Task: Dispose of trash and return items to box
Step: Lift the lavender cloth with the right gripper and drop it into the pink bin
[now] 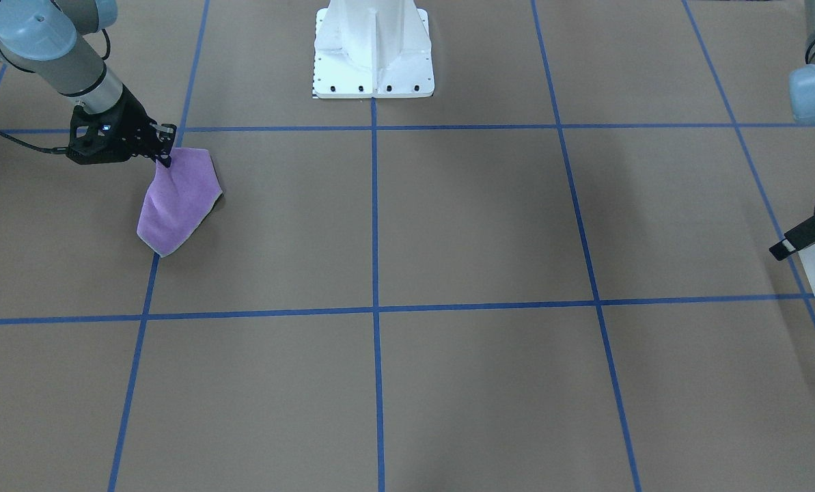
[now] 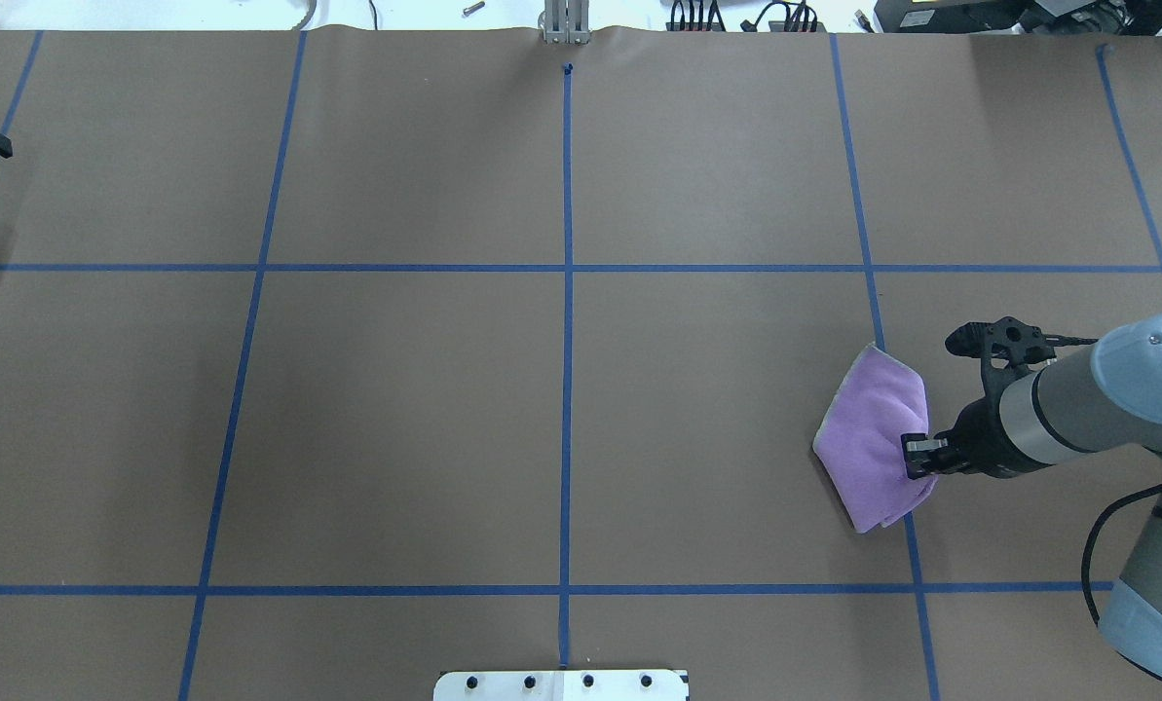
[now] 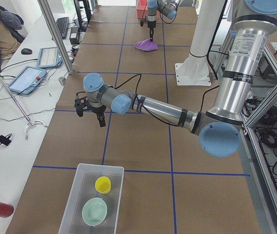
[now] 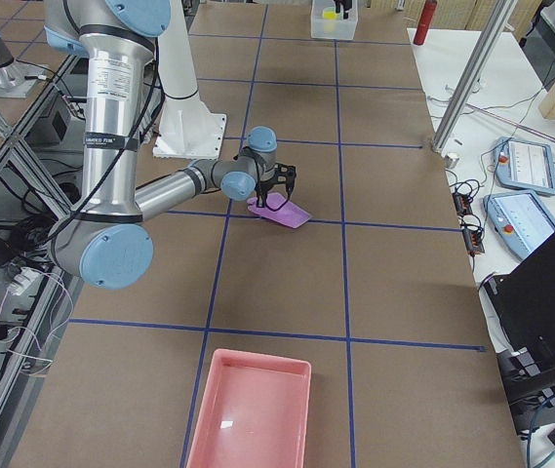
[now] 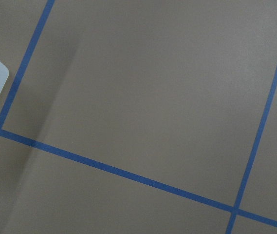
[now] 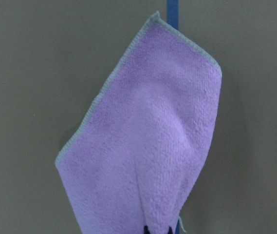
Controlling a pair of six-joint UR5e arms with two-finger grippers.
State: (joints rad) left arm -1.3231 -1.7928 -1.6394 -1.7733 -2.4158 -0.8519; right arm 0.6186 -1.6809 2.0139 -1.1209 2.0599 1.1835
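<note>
**Right pincer grips the purple cloth, box stands at the left end of the table**

Seen from the table's end on the robot's left, the nearest thing is the box point(image 3: 73, 197). It is frosted white plastic and stands on the brown table point(image 3: 138, 146) close to this end. Inside it are a yellow cup point(image 3: 102, 184) and, nearer to the camera, a green bowl point(image 3: 95, 211). The two are close together, but I cannot tell if they touch.

Behind the box, the left pincer point(image 3: 101, 122) hangs above the table and points down. It touches nothing and nothing is between its fingers. The pictures do not show how wide it is open, and its own wrist camera sees only the table, the blue tape lines point(image 5: 128, 170) and one corner of the box.

Further on stands the white pedestal point(image 3: 193, 63) of the robot.

At the far end, the right pincer point(image 1: 166, 158) is closed on one edge of the purple cloth point(image 1: 178, 201). The pinched part is pulled up into a peak, while the rest of the cloth lies on the table, across one blue tape line. The cloth is well apart from the box.

Beyond it, at the table's right end, lies a pink tray point(image 4: 248, 419).
</note>
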